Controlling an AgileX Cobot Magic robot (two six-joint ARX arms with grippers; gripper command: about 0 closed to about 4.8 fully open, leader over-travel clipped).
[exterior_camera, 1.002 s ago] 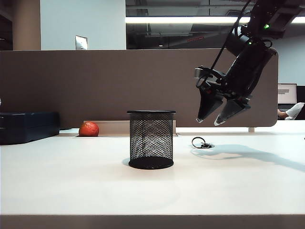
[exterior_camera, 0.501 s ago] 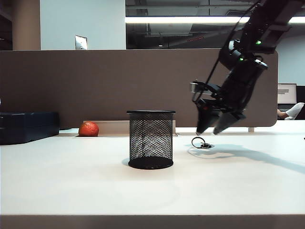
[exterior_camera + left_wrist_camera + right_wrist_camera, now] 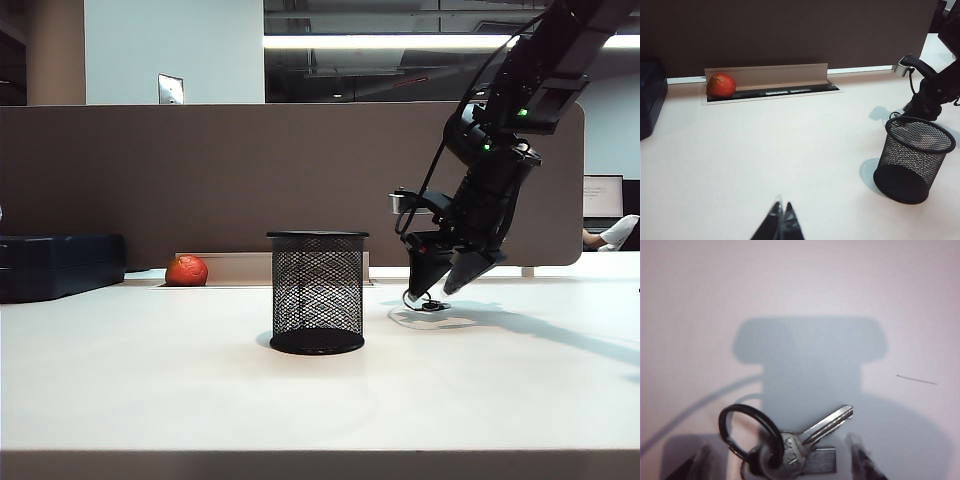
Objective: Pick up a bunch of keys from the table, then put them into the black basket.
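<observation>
The bunch of keys point(image 3: 424, 301) lies on the white table point(image 3: 500, 380), to the right of the black basket point(image 3: 318, 300). In the right wrist view it is a dark ring with silver keys point(image 3: 790, 452). My right gripper point(image 3: 433, 291) hangs open just above the keys, one fingertip point(image 3: 860, 460) on each side of them, not closed on them. The left gripper point(image 3: 781, 210) is shut and empty, hovering over bare table well away from the mesh basket point(image 3: 915, 160). The basket stands upright.
An orange-red fruit point(image 3: 186, 270) rests at the back left by a cable tray point(image 3: 770, 82). A dark blue box point(image 3: 60, 265) sits at the far left. A brown partition wall point(image 3: 200, 170) closes off the back of the table.
My right gripper has come down and a little to the left, from a little way above the table to just over the keys. The keys and basket have not moved.
</observation>
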